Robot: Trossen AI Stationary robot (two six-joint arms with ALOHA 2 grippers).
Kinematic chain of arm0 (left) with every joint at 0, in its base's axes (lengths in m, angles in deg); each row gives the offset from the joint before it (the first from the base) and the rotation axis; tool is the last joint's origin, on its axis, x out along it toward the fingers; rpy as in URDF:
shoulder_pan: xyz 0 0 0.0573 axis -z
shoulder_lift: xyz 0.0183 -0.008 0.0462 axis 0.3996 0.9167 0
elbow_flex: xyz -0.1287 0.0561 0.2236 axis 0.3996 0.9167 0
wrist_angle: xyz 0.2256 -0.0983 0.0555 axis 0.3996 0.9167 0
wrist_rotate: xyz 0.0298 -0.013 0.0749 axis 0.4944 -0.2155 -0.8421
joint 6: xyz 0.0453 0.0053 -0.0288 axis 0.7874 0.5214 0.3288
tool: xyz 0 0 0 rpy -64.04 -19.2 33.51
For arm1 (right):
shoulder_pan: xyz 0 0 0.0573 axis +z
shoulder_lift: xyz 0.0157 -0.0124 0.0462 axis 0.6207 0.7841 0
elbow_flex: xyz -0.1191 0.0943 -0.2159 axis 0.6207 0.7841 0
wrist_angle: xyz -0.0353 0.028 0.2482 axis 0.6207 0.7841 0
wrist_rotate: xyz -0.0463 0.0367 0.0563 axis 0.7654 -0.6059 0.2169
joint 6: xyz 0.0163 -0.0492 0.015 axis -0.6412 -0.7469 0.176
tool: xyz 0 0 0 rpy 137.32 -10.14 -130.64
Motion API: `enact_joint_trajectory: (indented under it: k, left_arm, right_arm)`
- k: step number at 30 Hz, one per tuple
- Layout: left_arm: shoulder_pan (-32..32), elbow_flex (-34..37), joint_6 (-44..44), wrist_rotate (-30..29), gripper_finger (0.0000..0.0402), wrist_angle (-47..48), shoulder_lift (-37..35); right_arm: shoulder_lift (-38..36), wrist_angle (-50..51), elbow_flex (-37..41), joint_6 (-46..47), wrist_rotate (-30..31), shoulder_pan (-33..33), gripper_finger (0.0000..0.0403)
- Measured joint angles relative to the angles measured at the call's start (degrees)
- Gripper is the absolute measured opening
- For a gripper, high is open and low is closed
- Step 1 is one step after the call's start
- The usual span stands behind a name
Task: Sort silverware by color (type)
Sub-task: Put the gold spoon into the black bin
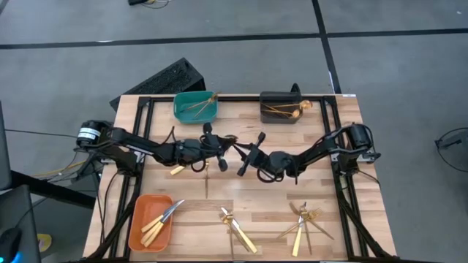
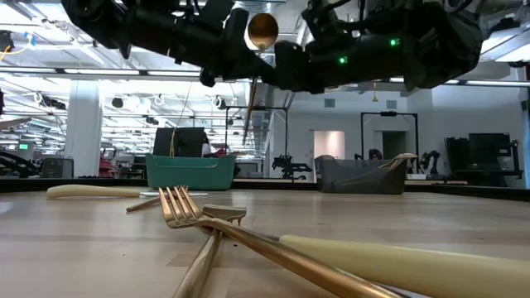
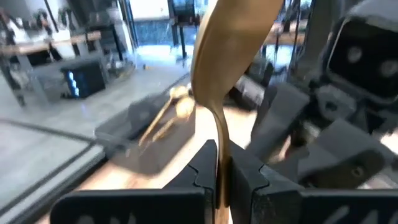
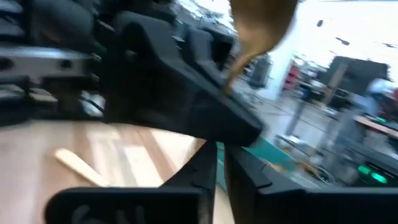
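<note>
At the left front corner of the bench (image 1: 241, 146) an orange bin (image 1: 139, 226) holds a few knives (image 1: 162, 219) with pale handles. A teal bin (image 1: 195, 107) at the back left holds gold pieces that look like forks, and one loose pale-handled piece (image 1: 178, 169) lies on the wood below the left arm. The left gripper (image 1: 224, 155) hangs over the middle of the bench, its fingers (image 3: 202, 171) pinched shut on the thin stem of a gold spoon (image 3: 225, 56), which stands upright with its bowl above the gripper; in the low view the spoon's round bowl shows between the two arms, well above the wood. The right gripper (image 1: 245, 162) is just beside it, almost meeting the left one; its fingers (image 4: 202, 168) stand close together with only a narrow gap, and whether they touch the spoon cannot be told. A small heap of gold silverware (image 1: 238, 226) lies at the front centre, and a second heap (image 1: 303, 223) lies to its right. At the back right a dark grey bin (image 1: 280, 107) holds gold spoons.
</note>
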Motion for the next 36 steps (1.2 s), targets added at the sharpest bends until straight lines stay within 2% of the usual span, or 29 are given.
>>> enact_joint_trajectory:
  k: [4, 7, 10, 15, 18, 22, 26, 31, 36]
  left_arm:
    - [0.0, -0.2, -2.09, -0.45, 0.0002, 5.23, -0.49]
    - [0.0, 0.18, -3.01, -0.35, 0.0002, 11.73, -0.22]
    - [0.0, 0.08, -4.13, -0.34, 0.0001, 14.65, -0.46]
    - [0.05, 0.15, -4.56, 1.53, 0.0001, 17.99, -0.37]
    - [0.09, 0.09, -3.32, 4.58, 0.0001, 17.67, -0.46]
    - [0.09, 0.09, -2.99, 7.1, 0.0001, 17.93, -0.44]
    - [0.09, 0.09, -3.05, 7.21, 0.0001, 18.47, -0.44]
    - [0.09, 0.07, -3.58, 7.16, 0.0001, 20.19, -0.44]
    - [0.09, 0.07, -5.84, 6.78, 0.0, 21.8, -0.44]
  right_arm:
    - [-1.0, 1.85, 0.08, -0.13, 5.13, 1.41, 0.0097]
    - [-3.92, 4.45, -0.11, 0.59, 5.4, 2.6, 0.013]
    - [-7.76, 13.09, -0.07, 2.86, 5.2, 3.47, 0.0167]
    - [-15.78, 27.65, -0.03, 9.99, -2.73, 1.95, 0.0224]
    - [-17.35, 32.42, -0.04, 12.56, -9.72, -0.32, 0.0237]
    - [-16.34, 32.56, -0.72, 13.05, -16.75, -2.6, 0.0233]
    - [-12.56, 32.79, -2.86, 13.03, -20.2, -3.61, 0.0217]
    - [-9.17, 32.57, -6.13, 12.96, -19.79, -3.82, 0.0189]
    - [-8.38, 32.85, -7.08, 11.99, -15.91, -3.8, 0.0117]
